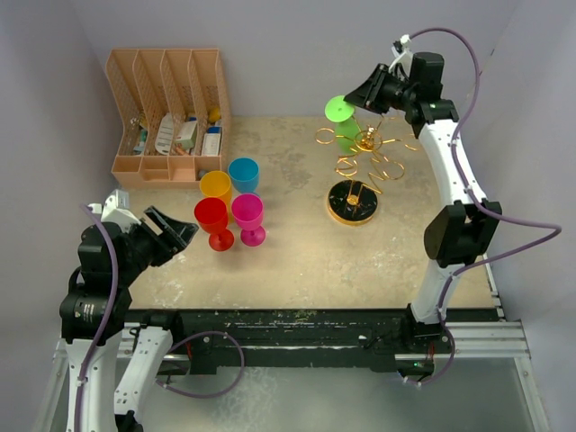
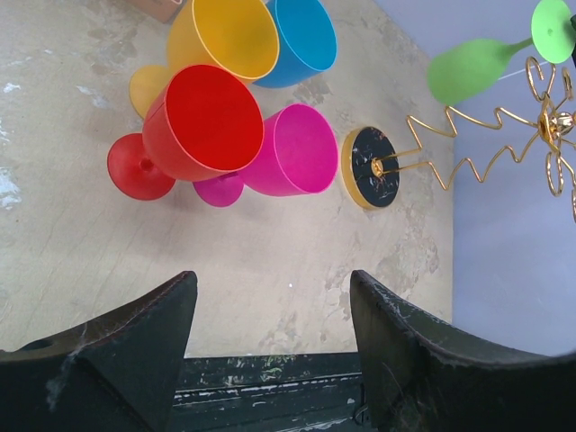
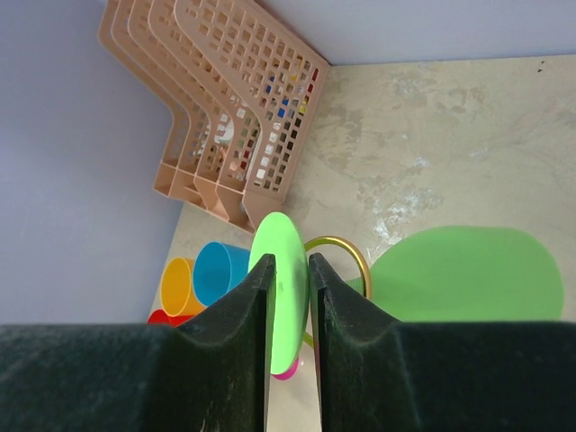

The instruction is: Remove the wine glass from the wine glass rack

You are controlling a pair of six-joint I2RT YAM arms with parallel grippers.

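Now straddles the wine glass's thin green foot, edge-on, right gripper [image 3: 290, 301] jaws nearly closed. Hangs bowl-down just beyond, stem through a gold loop of the wine glass rack [image 1: 351, 205]. Sits far off, left gripper [image 2: 272, 281] wide open, empty.

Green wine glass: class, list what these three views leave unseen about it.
Right wrist: wine glass stem hidden behind right gripper fingers; pad contact with the foot unclear.
Top external: which wine glass rack loop holds it, too small.
Left wrist: foot cut by frame edge.
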